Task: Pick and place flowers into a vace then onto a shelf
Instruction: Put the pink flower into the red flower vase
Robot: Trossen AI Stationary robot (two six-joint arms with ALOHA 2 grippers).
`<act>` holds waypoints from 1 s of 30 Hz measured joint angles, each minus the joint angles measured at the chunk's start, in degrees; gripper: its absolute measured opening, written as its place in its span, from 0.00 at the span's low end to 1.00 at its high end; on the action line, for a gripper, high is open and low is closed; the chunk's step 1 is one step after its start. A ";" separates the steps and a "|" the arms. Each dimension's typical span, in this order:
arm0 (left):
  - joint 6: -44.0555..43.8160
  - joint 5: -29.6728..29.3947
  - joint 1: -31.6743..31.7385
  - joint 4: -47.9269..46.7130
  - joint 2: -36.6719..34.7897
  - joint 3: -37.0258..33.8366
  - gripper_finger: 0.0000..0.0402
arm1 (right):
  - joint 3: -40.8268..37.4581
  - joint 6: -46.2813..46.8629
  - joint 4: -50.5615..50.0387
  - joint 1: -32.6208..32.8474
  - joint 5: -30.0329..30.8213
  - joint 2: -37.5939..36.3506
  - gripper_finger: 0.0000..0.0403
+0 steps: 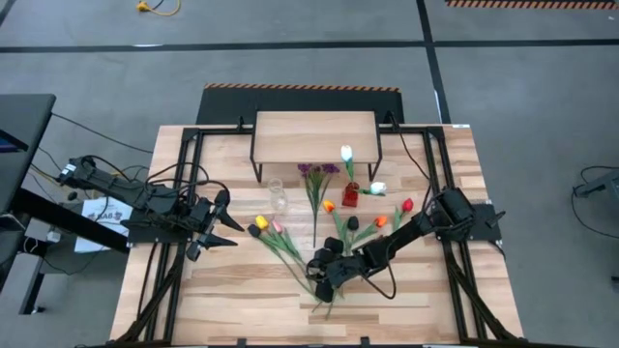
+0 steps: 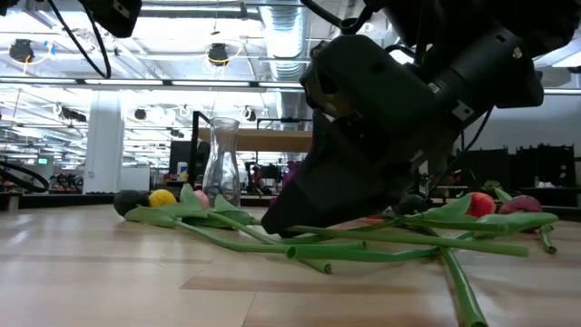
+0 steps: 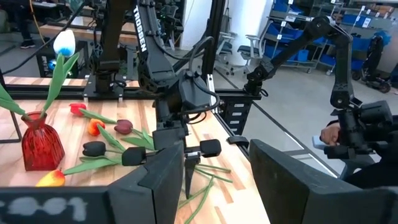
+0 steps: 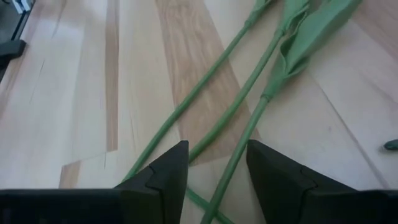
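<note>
Right gripper (image 4: 212, 171) open astride stems (image 4: 233, 112)

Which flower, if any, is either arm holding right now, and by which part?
None. The right gripper has its jaws open, low over the green stems on the table, not closed on one. The left gripper waits open at the table's left side.
</note>
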 joint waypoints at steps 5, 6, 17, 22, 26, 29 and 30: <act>0.00 0.00 0.00 -0.04 0.02 0.00 0.43 | -0.06 -0.12 -0.52 -0.04 0.10 0.09 0.40; 0.00 0.00 0.00 -0.02 0.02 0.00 0.43 | -0.07 -0.08 -0.71 -0.05 0.10 0.11 0.39; 0.00 0.00 0.00 -0.02 0.02 0.00 0.43 | -0.21 0.06 -1.17 -0.15 1.29 0.23 0.18; 0.00 0.00 0.00 -0.04 0.02 0.00 0.43 | -0.26 0.18 -1.22 -0.17 1.62 0.22 0.05; 0.00 0.00 -0.02 -0.04 0.02 0.00 0.43 | -0.28 0.22 -1.10 -0.17 1.61 0.22 0.02; 0.02 0.00 -0.01 -0.04 0.02 0.00 0.43 | -0.30 0.31 -0.95 -0.15 2.32 -0.12 0.02; 0.02 0.00 0.00 -0.04 0.02 0.00 0.43 | -0.28 0.50 -1.16 -0.10 2.82 -0.33 0.01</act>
